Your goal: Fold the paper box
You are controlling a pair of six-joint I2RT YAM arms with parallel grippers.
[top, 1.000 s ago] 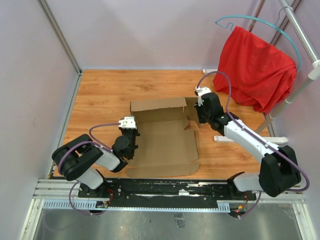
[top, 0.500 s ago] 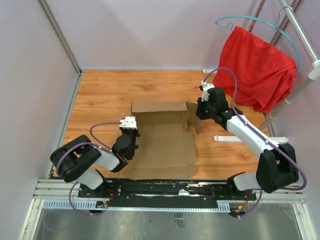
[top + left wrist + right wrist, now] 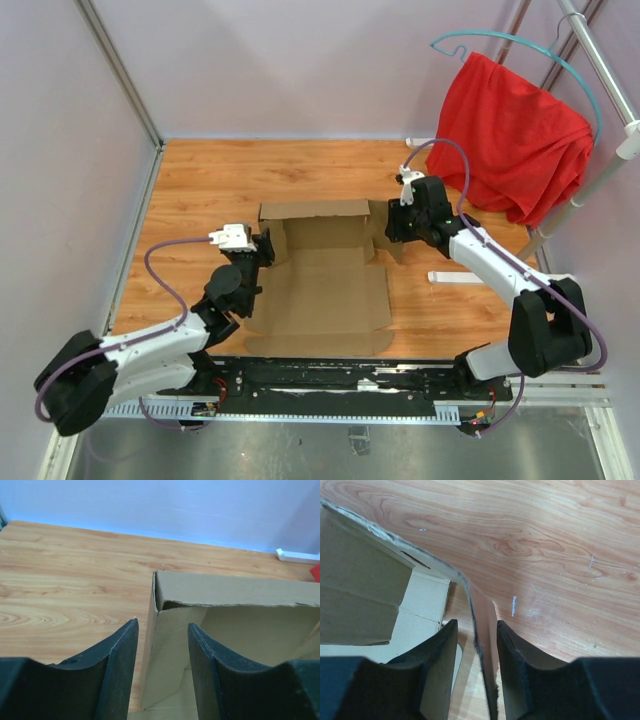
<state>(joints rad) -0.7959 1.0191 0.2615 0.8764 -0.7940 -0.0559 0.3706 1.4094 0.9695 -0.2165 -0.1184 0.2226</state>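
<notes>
The paper box (image 3: 325, 290) is a brown cardboard sheet lying in the middle of the wooden table, with its back wall and both side flaps raised. My left gripper (image 3: 268, 246) is open at the back left corner. In the left wrist view its jaws (image 3: 163, 625) straddle the upright left flap (image 3: 150, 645) with gaps on both sides. My right gripper (image 3: 392, 226) is open at the right flap. In the right wrist view the thin flap edge (image 3: 482, 645) stands between the jaws (image 3: 476, 624), close to the right finger (image 3: 520, 670).
A red cloth (image 3: 510, 140) hangs on a teal hanger from a rack pole (image 3: 590, 190) at the back right. A white strip (image 3: 455, 277) lies on the table right of the box. Pale walls close in the left and back.
Both grippers have opened off the flaps they were pinching. The left gripper has risen a little. The right gripper has barely moved.
</notes>
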